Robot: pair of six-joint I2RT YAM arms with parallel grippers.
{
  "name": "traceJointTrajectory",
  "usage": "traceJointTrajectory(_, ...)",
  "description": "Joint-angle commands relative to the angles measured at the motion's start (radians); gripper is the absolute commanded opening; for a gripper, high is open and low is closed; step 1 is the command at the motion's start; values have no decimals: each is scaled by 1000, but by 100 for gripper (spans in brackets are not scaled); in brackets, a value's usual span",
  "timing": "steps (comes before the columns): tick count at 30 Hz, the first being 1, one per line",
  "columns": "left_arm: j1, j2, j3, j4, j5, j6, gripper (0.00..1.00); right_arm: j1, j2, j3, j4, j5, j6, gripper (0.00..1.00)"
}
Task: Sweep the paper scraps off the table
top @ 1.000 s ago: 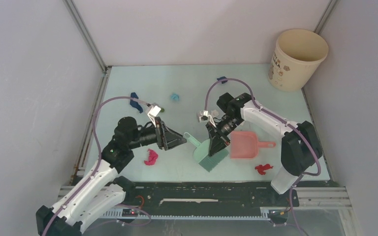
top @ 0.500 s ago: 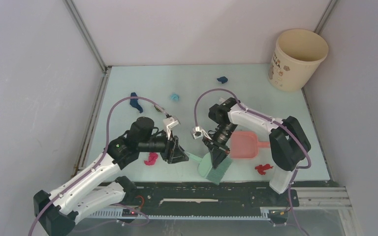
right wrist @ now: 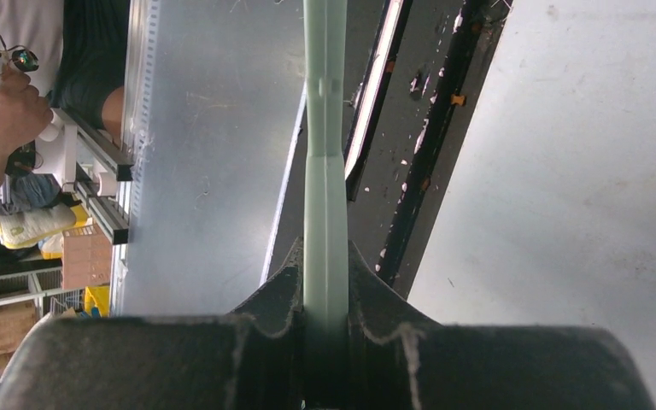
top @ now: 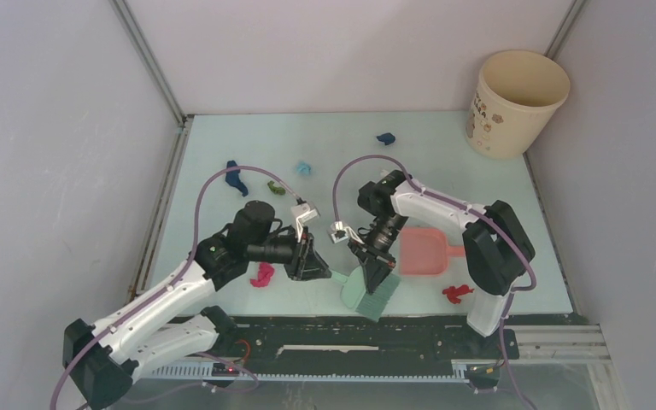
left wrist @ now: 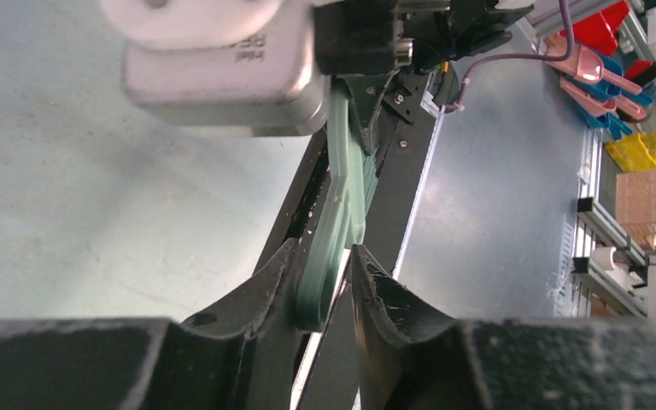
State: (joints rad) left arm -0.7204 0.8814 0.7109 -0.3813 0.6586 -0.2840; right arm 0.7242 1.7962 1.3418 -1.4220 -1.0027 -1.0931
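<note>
Brush [top: 369,292] between my two grippers near the table's [top: 444,162] front edge: right gripper [top: 374,269] clamps its head, left gripper's [top: 319,271] jaws straddle the handle tip, grip unclear to me, scraps [top: 262,274] scattered around, pink dustpan [top: 423,251] beside.

far table [top: 342,128] open, dustpan [top: 418,254] – brush [top: 369,292] crowd near centre

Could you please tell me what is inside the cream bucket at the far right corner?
Only part of the cream bucket's bare cream inner wall shows in the top view. Its bottom is hidden by the near rim, so any contents cannot be told.
</note>
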Motion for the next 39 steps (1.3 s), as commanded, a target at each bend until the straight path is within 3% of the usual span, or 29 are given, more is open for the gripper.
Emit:
traceJointTrajectory(1, -26, 34, 33, 61, 67, -12, 30, 11, 11, 46, -15, -15, -3, 0)
traceJointTrajectory(8, -37, 59, 54, 7, 53, 26, 26, 8, 15, 47, -26, -15, -12, 0)
traceJointTrajectory(13, -39, 58, 56, 5, 50, 24, 12, 7, 17, 46, -26, -16, -14, 0)
traceJointTrajectory(17, -39, 49, 46, 36, 46, 8, 6, 8, 19, 47, -27, -20, -12, 0)
traceJointTrajectory(20, -40, 44, 40, 56, 58, -4, 0, 5, 21, 46, -25, -17, -4, 6)
traceJointTrajectory(23, -39, 43, 38, 59, 64, -13, 1, -1, 20, 46, -24, -26, 0, 6)
traceJointTrajectory(26, -39, 48, 36, 62, 52, -16, 25, 5, 26, 46, -34, -29, -7, 0)
traceJointTrajectory(27, -39, 47, 32, 71, 57, -18, 26, 8, 30, 46, -38, -29, -11, 0)
traceJointTrajectory(36, -46, 49, 39, 101, 84, -8, 4, 7, 35, 47, -32, -33, -7, 0)
traceJointTrajectory(38, -48, 50, 34, 105, 78, -12, 4, 7, 38, 47, -35, -36, -7, 0)
traceJointTrajectory(39, -49, 50, 31, 111, 76, -17, 10, 7, 41, 48, -36, -40, -9, 0)
